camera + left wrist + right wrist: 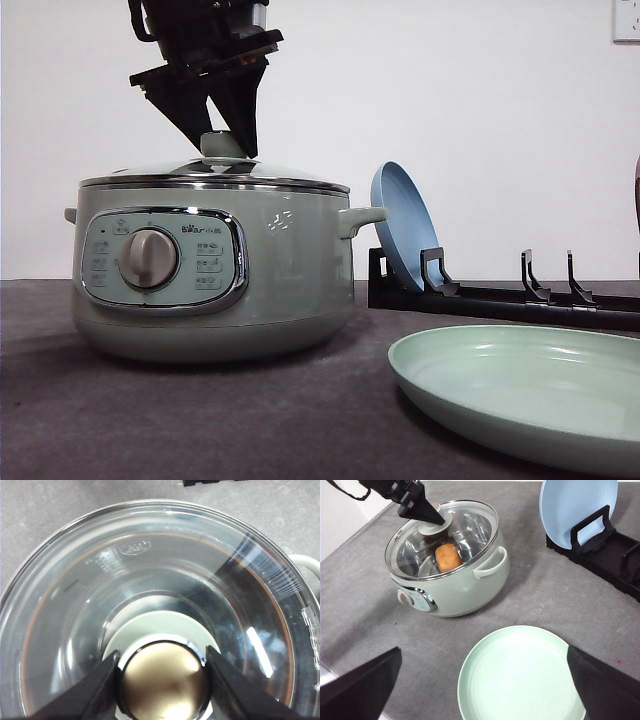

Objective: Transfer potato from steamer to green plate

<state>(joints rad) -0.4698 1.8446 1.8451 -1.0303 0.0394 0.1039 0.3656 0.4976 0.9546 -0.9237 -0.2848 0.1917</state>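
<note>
The steamer (290, 280) stands at the table's left with its glass lid (470, 525) on. Through the lid I see the orange-brown potato (448, 556) lying inside the pot. My left gripper (228, 145) hangs straight down over the lid. Its two fingers press either side of the lid knob (162, 680), shut on it. The green plate (520, 390) lies flat and bare at the front right. My right gripper (484, 650) hovers high above that plate (520, 675), open wide with nothing between its fingers.
A blue plate (400, 220) stands on edge in a black dish rack (500, 300) behind the green plate, just right of the steamer's side handle (360, 218). Grey table (545, 600) shows between steamer, rack and green plate.
</note>
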